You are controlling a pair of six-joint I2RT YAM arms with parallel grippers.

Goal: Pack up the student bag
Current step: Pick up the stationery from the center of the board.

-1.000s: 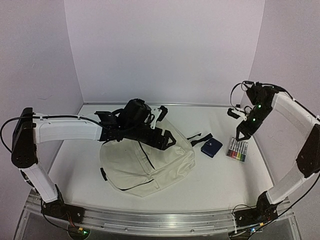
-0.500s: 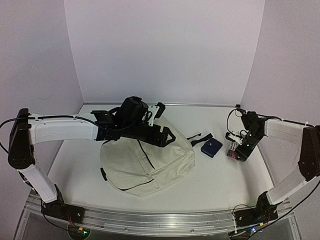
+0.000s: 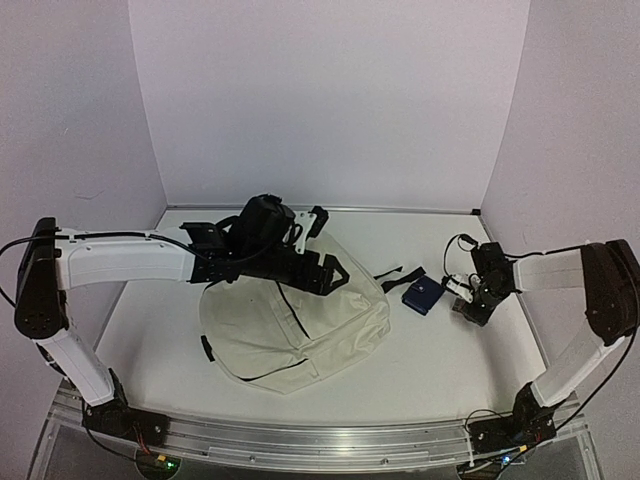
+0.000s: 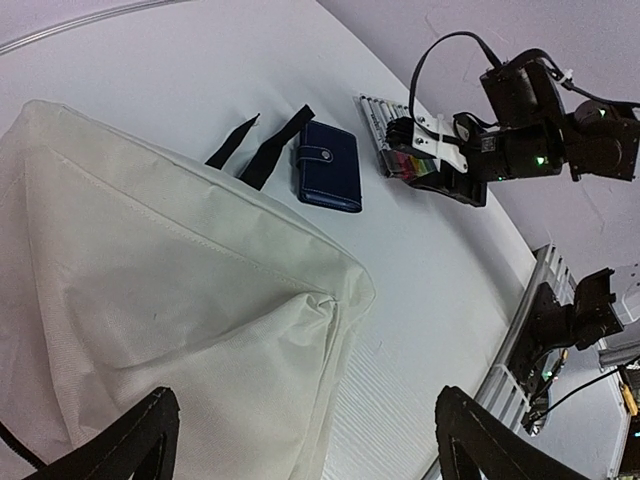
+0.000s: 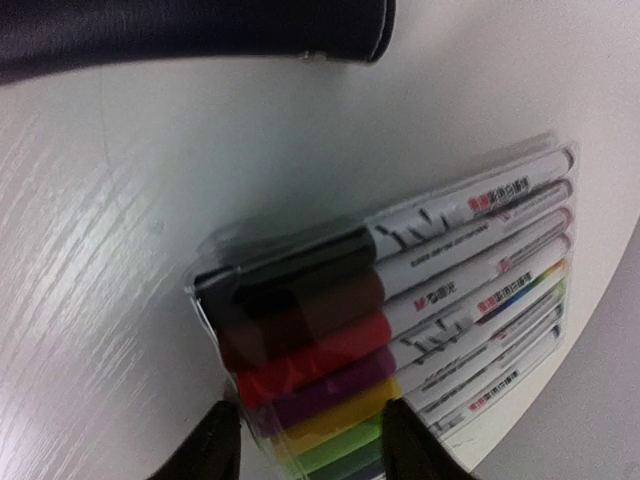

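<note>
The student bag [image 3: 290, 320], cream fabric with black trim, lies at the table's middle; it takes up the left and lower-left part of the left wrist view [image 4: 150, 280]. My left gripper [image 3: 335, 275] hovers over the bag's upper right part, open and empty, its fingertips [image 4: 135, 435] wide apart above the fabric. A clear pack of coloured markers [image 5: 400, 300] lies at the right. My right gripper [image 3: 468, 308] is down on it, open, its fingers [image 5: 215, 445] straddling the cap end of the pack. The marker pack [image 4: 385, 135] also shows in the left wrist view.
A small navy blue pouch [image 3: 422, 295] lies between the bag and the markers, next to two black strap ends [image 3: 398, 275]. It shows in the left wrist view [image 4: 328, 167] and at the top of the right wrist view [image 5: 190, 30]. The right wall stands close behind the markers.
My right arm has come down from high at the right wall onto the marker pack. My left arm has barely moved.
</note>
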